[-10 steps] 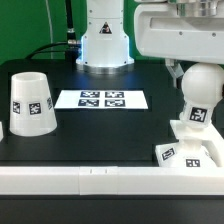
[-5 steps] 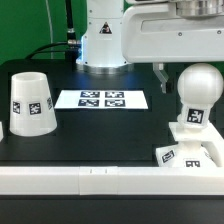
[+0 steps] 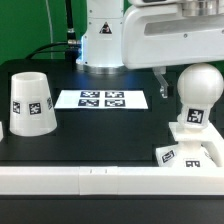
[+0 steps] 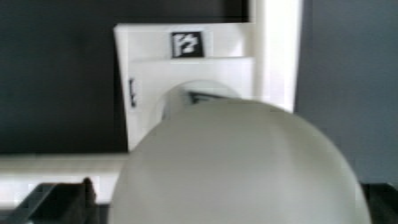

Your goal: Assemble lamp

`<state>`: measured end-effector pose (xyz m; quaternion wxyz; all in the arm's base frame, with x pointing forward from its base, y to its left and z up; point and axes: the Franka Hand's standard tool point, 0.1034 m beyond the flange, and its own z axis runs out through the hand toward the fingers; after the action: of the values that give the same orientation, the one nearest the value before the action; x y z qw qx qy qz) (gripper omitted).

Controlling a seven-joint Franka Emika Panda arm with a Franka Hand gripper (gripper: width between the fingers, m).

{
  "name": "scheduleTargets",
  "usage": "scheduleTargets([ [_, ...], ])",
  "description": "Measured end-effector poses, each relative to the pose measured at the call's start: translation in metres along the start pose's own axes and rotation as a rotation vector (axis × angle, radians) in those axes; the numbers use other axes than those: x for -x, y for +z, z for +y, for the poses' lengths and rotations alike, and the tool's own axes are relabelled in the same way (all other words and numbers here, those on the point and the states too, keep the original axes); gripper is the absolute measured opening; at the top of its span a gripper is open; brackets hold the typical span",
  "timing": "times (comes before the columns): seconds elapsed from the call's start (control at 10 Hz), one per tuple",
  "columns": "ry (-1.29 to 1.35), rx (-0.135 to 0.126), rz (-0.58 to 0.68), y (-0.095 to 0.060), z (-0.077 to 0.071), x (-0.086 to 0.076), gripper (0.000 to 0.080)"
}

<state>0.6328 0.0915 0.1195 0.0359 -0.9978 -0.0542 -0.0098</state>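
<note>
The lamp's ball bulb [image 3: 200, 86] stands upright with its neck in the low square base [image 3: 205, 148] at the exterior view's right. My gripper [image 4: 224, 206] is open and straddles the bulb without pressing on it. One dark finger [image 3: 160, 86] hangs clear of the bulb's left side; the other is hidden. In the wrist view the bulb [image 4: 228, 150] fills the foreground, with the base [image 4: 187, 70] behind it. The tapered shade [image 3: 30, 102] stands on the table at the exterior view's left, far from the gripper.
The marker board [image 3: 100, 99] lies flat in the middle of the black table. The robot's white pedestal [image 3: 103, 45] stands behind it. A white rail [image 3: 90, 180] runs along the table's front edge.
The finger that was against the bulb's left side has moved away from it. The gripper has opened and let go of the bulb. The bulb stays upright on the base.
</note>
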Motion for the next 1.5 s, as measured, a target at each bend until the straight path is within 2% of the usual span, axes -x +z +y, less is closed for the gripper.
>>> scheduleTargets([
  [0.3, -0.316, 0.028, 0.007, -0.001, -0.003, -0.002, 0.0699],
  [0.7, -0.693, 0.04, -0.01, 0.005, -0.008, 0.003, 0.0699],
  [0.9, -0.888, 0.053, -0.028, 0.004, -0.005, 0.003, 0.0699],
  [1.3, -1.109, 0.059, -0.033, 0.005, 0.0, 0.002, 0.0699],
  [1.4, -1.162, 0.061, -0.038, 0.005, 0.003, 0.002, 0.0577],
  [1.5, -1.15, 0.061, -0.037, 0.005, 0.003, 0.002, 0.0577],
])
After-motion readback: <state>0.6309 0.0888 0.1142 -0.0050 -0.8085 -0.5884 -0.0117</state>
